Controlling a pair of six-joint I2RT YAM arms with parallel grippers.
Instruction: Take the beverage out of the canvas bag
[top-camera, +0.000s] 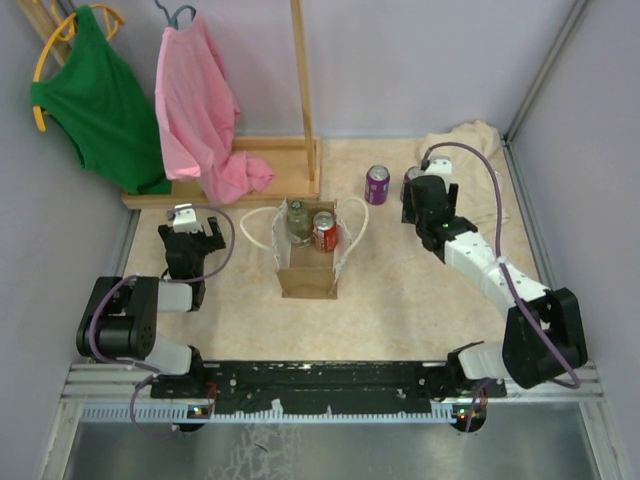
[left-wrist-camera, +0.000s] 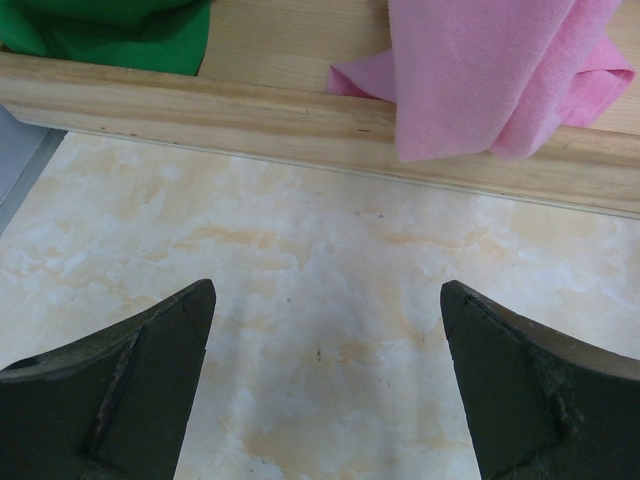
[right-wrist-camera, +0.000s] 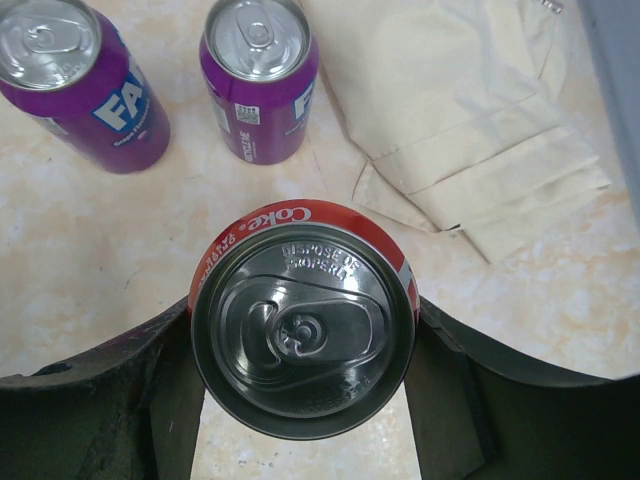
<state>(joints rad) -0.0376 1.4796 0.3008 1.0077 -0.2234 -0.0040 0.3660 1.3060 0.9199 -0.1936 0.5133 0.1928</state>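
Observation:
The tan canvas bag (top-camera: 308, 272) with white loop handles stands at the table's centre. It holds a red can (top-camera: 324, 232) and a green-topped drink (top-camera: 298, 221). My right gripper (top-camera: 427, 203) is to the right of the bag, near the back. In the right wrist view it (right-wrist-camera: 303, 345) is shut on an upright red Coke can (right-wrist-camera: 303, 330), a finger touching each side. That can is hidden under the gripper in the top view. My left gripper (top-camera: 192, 243) is left of the bag. In its wrist view it (left-wrist-camera: 325, 335) is open and empty above bare table.
Two purple cans (right-wrist-camera: 80, 85) (right-wrist-camera: 262, 80) stand just beyond the held can; both show in the top view (top-camera: 377, 184), one partly hidden. A cream cloth (right-wrist-camera: 460, 110) lies at the back right corner. A wooden rack base (top-camera: 240, 175) with a pink shirt (top-camera: 205, 110) and a green shirt (top-camera: 95, 100) stands at the back left.

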